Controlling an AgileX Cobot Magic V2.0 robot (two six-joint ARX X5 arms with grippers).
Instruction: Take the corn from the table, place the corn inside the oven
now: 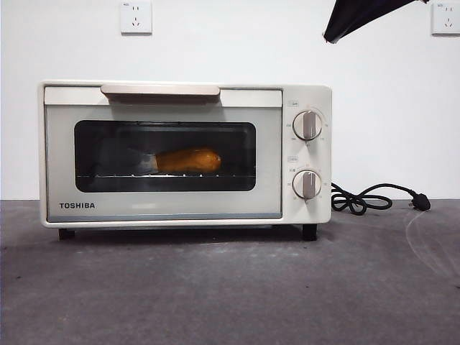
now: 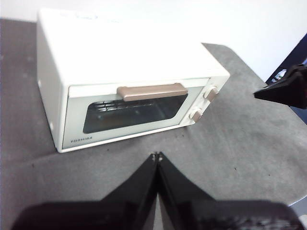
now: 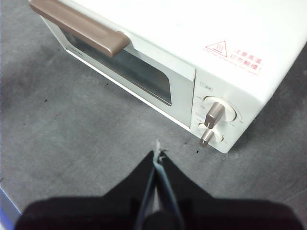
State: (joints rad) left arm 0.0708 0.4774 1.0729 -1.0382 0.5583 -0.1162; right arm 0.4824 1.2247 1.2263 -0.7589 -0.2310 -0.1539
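The glossy yellow-orange tapered corn cob [image 1: 188, 160] is seen through the dark glass window, lying lengthwise on the wire rack [image 1: 165, 175] inside the cream-white boxy TOSHIBA toaster oven [image 1: 185, 152]. The door is shut, its long beige handle [image 1: 160, 90] up against the oven's top edge. The task is judged finished or nearly so.

The left gripper [image 2: 157, 155] is held above and in front of the oven door, well apart from it, jaws pressed together with nothing between them. The right gripper [image 3: 157, 154] is held in front of the knob end, near the two round knobs [image 3: 213, 115], jaws likewise closed and empty. In the front view only one black arm tip [image 1: 359, 16] is seen at the top corner.

Risks are judged small: a knob could be bumped and turned if the right gripper drops forward, switching the oven on with the corn inside. The black power cord [image 1: 374, 198] lies on the dark grey matte table [image 1: 230, 287] beside the oven, plug loose, so heating looks unlikely.
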